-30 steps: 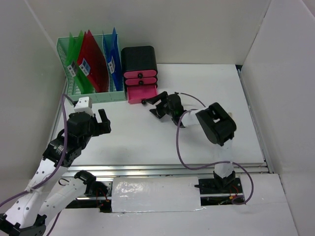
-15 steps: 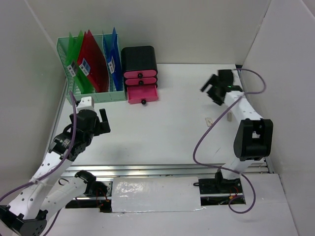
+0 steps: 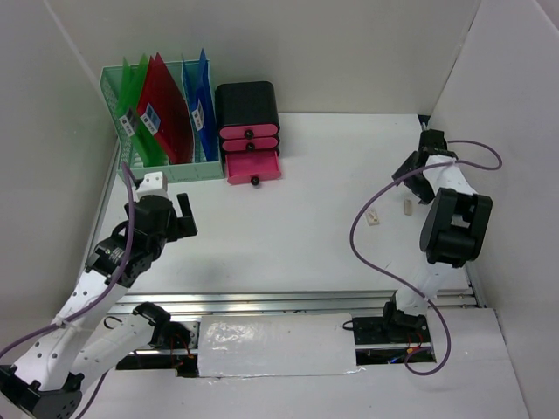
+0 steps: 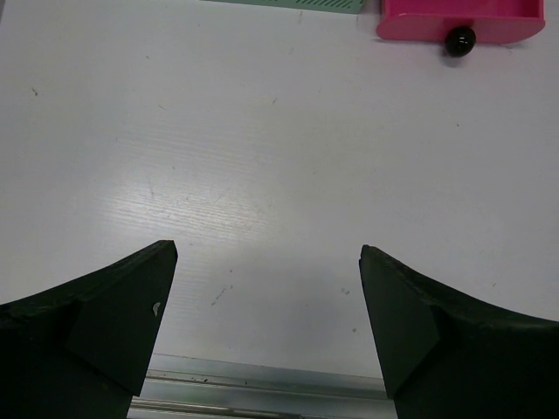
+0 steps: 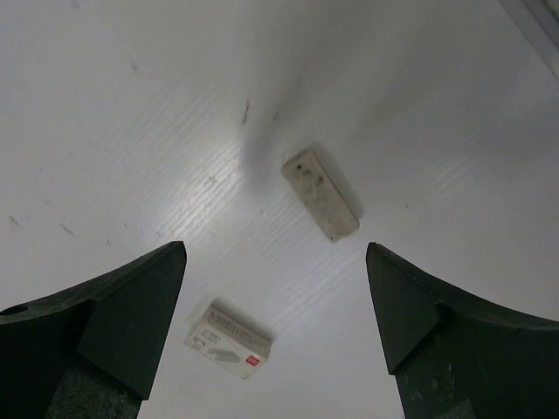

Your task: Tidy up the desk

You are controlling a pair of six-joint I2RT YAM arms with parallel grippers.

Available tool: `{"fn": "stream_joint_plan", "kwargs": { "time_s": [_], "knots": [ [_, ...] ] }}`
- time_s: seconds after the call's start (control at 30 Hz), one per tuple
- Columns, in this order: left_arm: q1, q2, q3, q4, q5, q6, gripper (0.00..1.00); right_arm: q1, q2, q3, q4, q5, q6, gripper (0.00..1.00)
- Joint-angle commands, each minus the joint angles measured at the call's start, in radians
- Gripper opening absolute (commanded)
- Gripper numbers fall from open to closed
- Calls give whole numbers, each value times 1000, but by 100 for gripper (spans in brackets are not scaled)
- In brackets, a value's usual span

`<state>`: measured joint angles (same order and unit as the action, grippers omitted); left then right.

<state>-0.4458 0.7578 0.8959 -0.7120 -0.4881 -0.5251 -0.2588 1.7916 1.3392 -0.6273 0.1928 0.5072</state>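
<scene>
The desk [image 3: 297,227] is a white tabletop walled by white panels, with a silver rail [image 3: 288,299] along its front. A small whitish eraser [image 3: 407,208] and a small white staple box [image 3: 374,218] lie on it at the right. My right gripper [image 3: 410,175] hovers open just beyond them. In the right wrist view [image 5: 275,253] the eraser [image 5: 320,195] lies between the jaws and the staple box [image 5: 228,340] nearer the left finger. My left gripper [image 3: 185,218] is open and empty over the left of the desk, and shows bare desk in its wrist view [image 4: 266,253].
A mint-green file rack [image 3: 162,113] with green, red and blue folders stands at the back left. Beside it is a black drawer box [image 3: 248,109] whose bottom pink drawer [image 3: 253,168] is pulled out, also in the left wrist view [image 4: 454,17]. The right wall panel is close to the right arm.
My right arm swung from the pink drawer at the centre to the right side and stopped just beyond the eraser and staple box. My left arm shifted only slightly.
</scene>
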Motion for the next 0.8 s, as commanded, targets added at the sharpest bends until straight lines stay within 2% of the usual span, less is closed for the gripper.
{"fn": "stream_joint_plan", "kwargs": {
  "time_s": [0.0,0.2,0.4,0.53,0.6,0.77],
  "knots": [
    [-14,5,12,29,16,16,100,-10,84,119,-89,73,-29,91],
    [-14,3,14,34,25,20,100,-33,169,158,-120,22,-36,88],
    [-14,11,12,36,34,22,99,-33,192,133,-126,-65,-76,77],
    [-14,14,12,40,49,28,99,-37,239,173,-164,-113,-95,58],
    [-14,12,12,42,54,30,100,-39,244,181,-169,-133,-111,54],
    [-14,12,11,43,52,30,100,-40,256,195,-192,-144,-119,54]
  ]
}}
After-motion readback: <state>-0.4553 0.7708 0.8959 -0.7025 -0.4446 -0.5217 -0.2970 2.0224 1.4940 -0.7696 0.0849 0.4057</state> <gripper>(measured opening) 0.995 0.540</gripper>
